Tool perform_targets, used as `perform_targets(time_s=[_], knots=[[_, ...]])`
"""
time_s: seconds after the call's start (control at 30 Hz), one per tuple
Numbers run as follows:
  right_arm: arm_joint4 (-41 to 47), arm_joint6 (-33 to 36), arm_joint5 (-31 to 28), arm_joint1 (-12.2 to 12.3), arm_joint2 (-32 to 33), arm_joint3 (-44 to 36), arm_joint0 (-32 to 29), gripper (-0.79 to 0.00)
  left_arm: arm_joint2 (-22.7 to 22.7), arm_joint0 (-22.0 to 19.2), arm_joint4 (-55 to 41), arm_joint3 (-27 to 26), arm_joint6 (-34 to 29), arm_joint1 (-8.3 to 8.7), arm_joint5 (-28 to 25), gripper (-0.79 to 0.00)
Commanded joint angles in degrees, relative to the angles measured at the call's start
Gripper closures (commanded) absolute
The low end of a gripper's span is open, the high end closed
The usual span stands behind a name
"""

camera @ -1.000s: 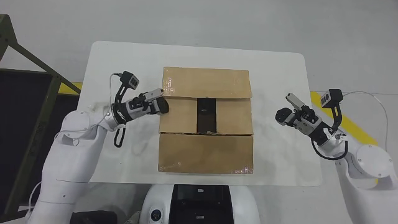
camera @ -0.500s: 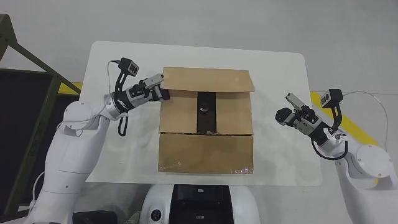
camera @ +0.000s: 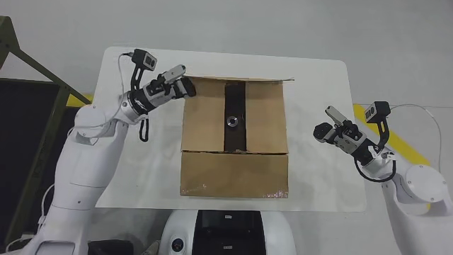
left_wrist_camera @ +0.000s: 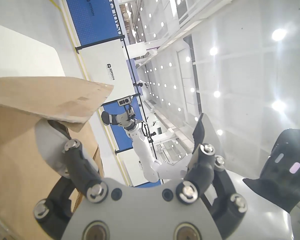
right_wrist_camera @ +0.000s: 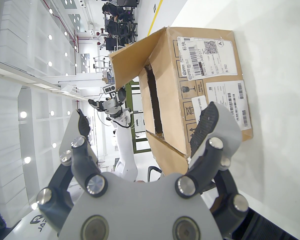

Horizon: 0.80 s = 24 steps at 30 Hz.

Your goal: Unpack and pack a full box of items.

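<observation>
Within the last second the far flap (camera: 241,79) of the box (camera: 233,138) had swung from lying flat to standing upright. The left gripper (camera: 185,87) had travelled with it to the box's far left corner. Its fingers stood wide apart, one pad under the flap, clasping nothing. We judged the unpacking barely begun. The right gripper (camera: 322,133) hung well right of the box, spread wide and empty. We counted one box, mid-table (camera: 318,85), with two inner flaps lying shut. One dark slot lay between them, with one round item (camera: 232,120) in it.
</observation>
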Motion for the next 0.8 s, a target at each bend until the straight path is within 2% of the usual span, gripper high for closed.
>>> perform_targets(time_s=[0.0, 0.33, 0.77], knots=[[0.0, 0.0, 0.0, 0.0, 0.0, 0.0, 0.0, -0.785, 0.5, -1.5, -0.1, 1.2, 0.4, -0.12, 0.0, -0.785], [0.0, 0.0, 0.0, 0.0, 0.0, 0.0, 0.0, -0.785, 3.5, -10.5, 2.1, 9.4, 2.7, -0.90, -2.5, -0.785], [0.0, 0.0, 0.0, 0.0, 0.0, 0.0, 0.0, -0.785, 11.4, -17.4, 4.1, 16.6, 6.5, -2.87, -3.3, -0.785]])
